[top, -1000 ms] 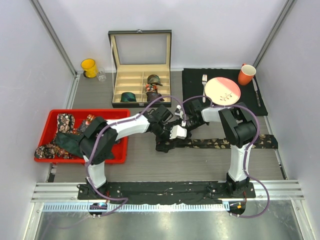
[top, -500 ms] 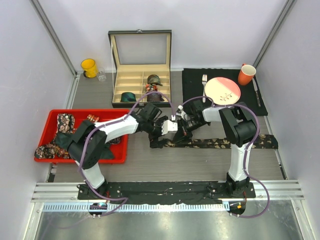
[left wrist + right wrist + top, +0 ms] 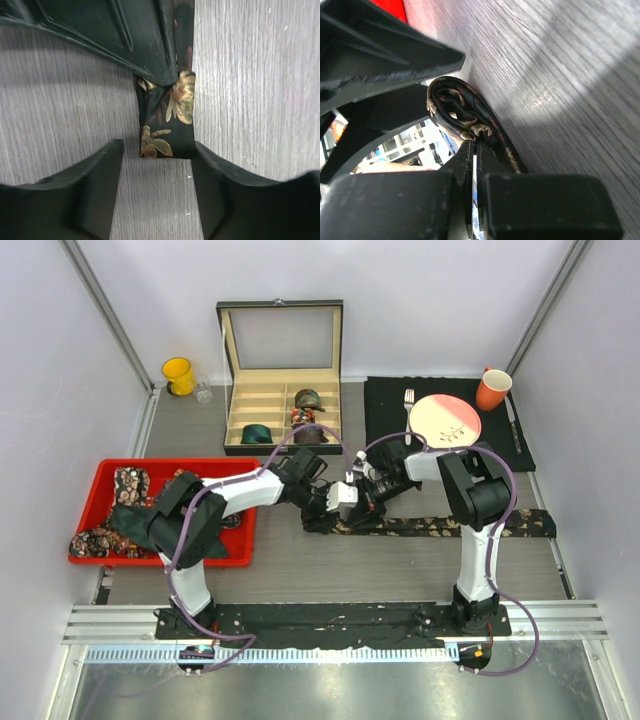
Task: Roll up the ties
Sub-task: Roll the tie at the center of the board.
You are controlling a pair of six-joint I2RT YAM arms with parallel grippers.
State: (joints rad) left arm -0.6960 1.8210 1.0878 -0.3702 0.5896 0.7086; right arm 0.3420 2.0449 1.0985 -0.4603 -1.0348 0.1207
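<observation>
Since 1 second ago, the left arm had drawn its wrist a little toward the left edge of the bench [image 3: 400, 570], and the 2 claws were close together over the left end of the tie [image 3: 450, 526].

This tie lay flat in a long strip, parallel to the near edge, from the middle of the bench toward the right edge. Its left end was already turned over into a small coil. The right claw [image 3: 472, 200] was closed on the strip just behind the coil, probably so that the first turns could not spring open. The left claw [image 3: 157, 165] was open, with 1 finger on each side of the folded end and not pressing it. It seemed ready to take the coil and turn it further.

At the far edge stood the wooden box [image 3: 232, 410] with its lid up. In it were 1 plain green rolled tie [image 3: 257, 433] in the left column and at least 2 patterned ones in the right column. The red tray [image 3: 225, 468] at the left edge held several loose ties [image 3: 128, 483] not yet rolled, both patterned and dark green.
</observation>
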